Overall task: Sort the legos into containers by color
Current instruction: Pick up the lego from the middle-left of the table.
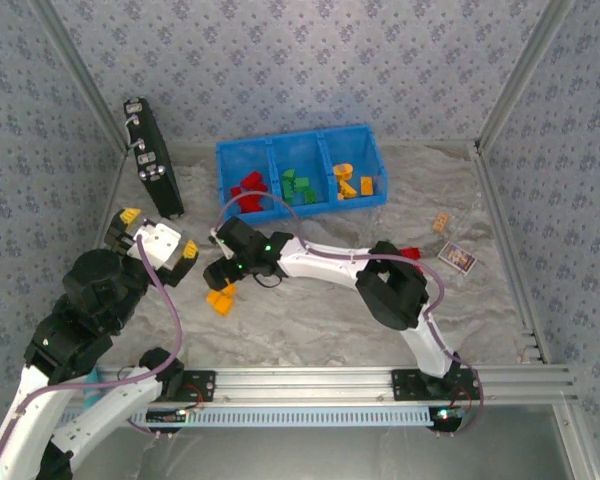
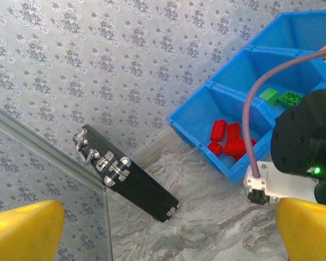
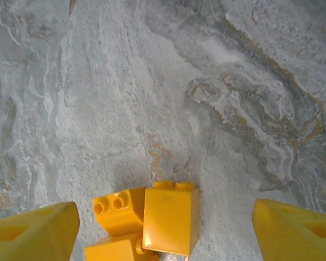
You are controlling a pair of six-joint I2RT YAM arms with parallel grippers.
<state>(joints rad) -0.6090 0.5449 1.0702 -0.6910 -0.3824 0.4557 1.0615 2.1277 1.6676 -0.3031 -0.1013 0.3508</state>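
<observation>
Now the right gripper point(image 3: 163, 231) stands with its yellow fingers wide apart, either side of a small cluster of orange-yellow plastic bricks point(image 3: 171, 220). The bricks lie untouched on the marbled table point(image 3: 125, 81), in front of the left end of the bright blue plastic tray point(image 1: 292, 141). The left gripper point(image 1: 158, 233), left of that tray, gapes empty.

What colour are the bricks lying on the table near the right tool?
The bricks are orange-yellow; the right wrist view shows them best.

Yellow legos point(image 3: 152, 225) between wide-parted gripper point(image 3: 164, 231)
</observation>
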